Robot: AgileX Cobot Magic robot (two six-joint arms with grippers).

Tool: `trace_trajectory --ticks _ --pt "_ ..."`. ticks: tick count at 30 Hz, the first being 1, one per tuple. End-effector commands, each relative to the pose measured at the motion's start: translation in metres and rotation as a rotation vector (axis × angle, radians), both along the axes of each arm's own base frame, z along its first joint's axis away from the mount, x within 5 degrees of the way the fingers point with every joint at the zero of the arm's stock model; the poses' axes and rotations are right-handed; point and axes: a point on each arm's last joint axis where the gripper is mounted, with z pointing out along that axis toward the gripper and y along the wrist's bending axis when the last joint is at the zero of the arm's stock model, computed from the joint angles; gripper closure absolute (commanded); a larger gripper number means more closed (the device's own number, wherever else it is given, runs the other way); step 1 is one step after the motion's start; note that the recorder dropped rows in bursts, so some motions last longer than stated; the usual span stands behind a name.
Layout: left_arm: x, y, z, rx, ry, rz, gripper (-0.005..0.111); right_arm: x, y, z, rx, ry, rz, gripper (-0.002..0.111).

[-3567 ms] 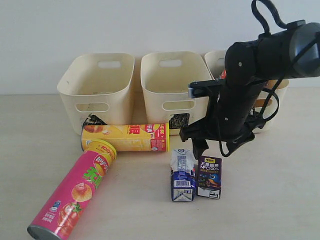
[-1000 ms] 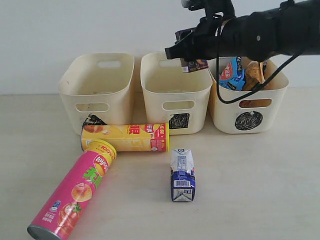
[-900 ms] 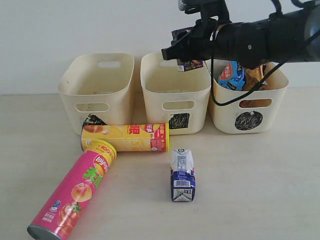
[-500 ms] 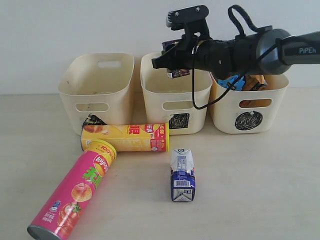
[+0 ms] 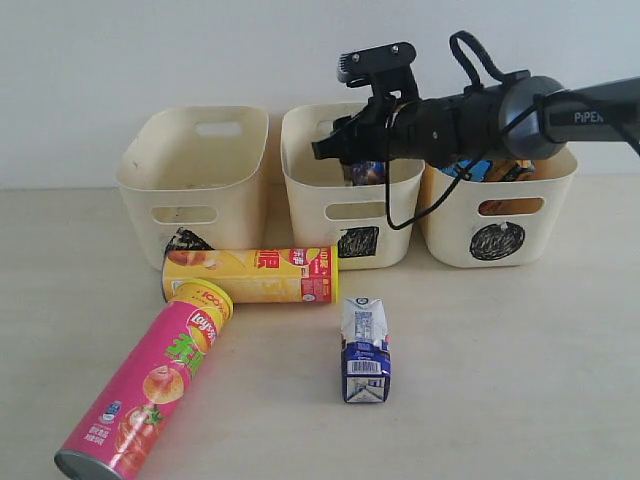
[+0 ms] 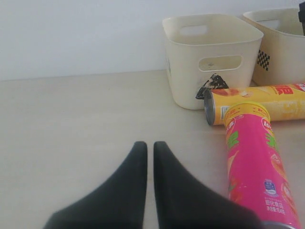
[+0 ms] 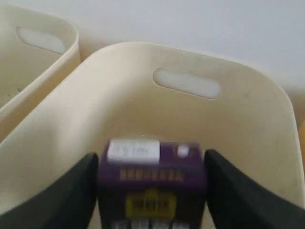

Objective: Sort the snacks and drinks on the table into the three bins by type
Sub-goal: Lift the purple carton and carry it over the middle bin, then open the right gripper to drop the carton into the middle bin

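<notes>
My right gripper (image 5: 330, 148) reaches over the middle bin (image 5: 345, 205), the one with the black square mark. Its jaws stand open around the dark purple carton (image 7: 152, 186), which is blurred and sits low between the fingers (image 7: 81, 186), inside the bin's rim (image 7: 186, 52). In the exterior view the purple carton (image 5: 366, 171) shows just under the arm. The blue-and-white carton (image 5: 365, 350) lies flat on the table (image 5: 520, 360). The yellow tube (image 5: 255, 275) and pink tube (image 5: 150, 385) lie on their sides. My left gripper (image 6: 145, 143) hovers shut and empty over the table, beside the pink tube (image 6: 255, 162).
The left bin (image 5: 190, 150) with the triangle mark looks empty. The right bin (image 5: 495, 215) with the circle mark holds crinkly bags, mostly hidden behind my right arm. The yellow tube lies right against the fronts of the left and middle bins.
My right gripper moved left from over the right bin to over the middle bin and rose. Its jaws narrowed, and the purple carton dropped lower into the bin.
</notes>
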Motion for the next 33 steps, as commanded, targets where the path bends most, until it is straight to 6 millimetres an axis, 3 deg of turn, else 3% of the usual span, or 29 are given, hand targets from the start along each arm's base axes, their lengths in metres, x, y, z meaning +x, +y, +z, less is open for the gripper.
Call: trace_trajectory --ticks 1,8,21,24,31,33 --pt "0.000 0.000 -0.001 -0.016 -0.003 0.005 0.103 0.002 -0.002 0.010 0.015 -0.033 -0.005 0.041" --pt "0.000 0.000 -0.001 -0.017 -0.006 0.005 0.103 0.000 -0.003 0.012 -0.005 -0.012 0.000 0.041" --pt "0.000 0.000 0.000 -0.017 -0.007 0.005 0.103 -0.038 -0.019 0.077 -0.109 0.146 0.023 0.044" --pt "0.000 0.000 0.000 -0.017 -0.007 0.005 0.103 -0.048 -0.023 0.082 -0.141 0.221 0.026 0.058" --pt "0.000 0.000 0.000 -0.017 -0.007 0.005 0.103 -0.066 -0.031 0.083 -0.218 0.402 0.032 0.105" --pt "0.000 0.000 0.000 -0.017 -0.007 0.005 0.103 -0.071 -0.033 0.084 -0.240 0.435 0.039 0.108"
